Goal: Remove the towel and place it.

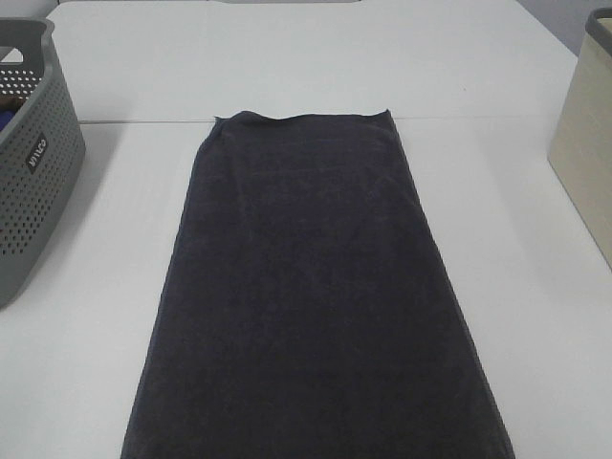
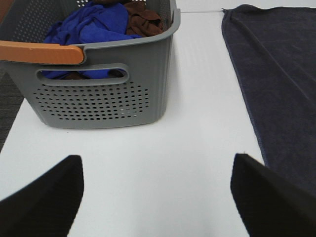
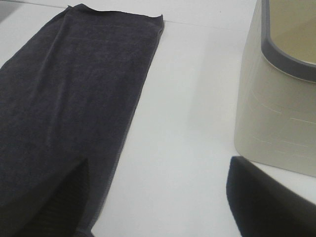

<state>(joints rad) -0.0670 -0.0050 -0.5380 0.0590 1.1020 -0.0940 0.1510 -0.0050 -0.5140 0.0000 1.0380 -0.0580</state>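
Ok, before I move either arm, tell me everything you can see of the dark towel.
The towel is a long rectangle of dark charcoal terry-looking cloth, spread flat on the white table, its far end finished with a hem and slightly curled corners. It runs lengthwise away from the camera and its near end leaves the frame. Faint creases cross it, but there are no folds. It lies between the grey perforated basket and the beige bin, touching neither. Both grippers are open and neither holds it.
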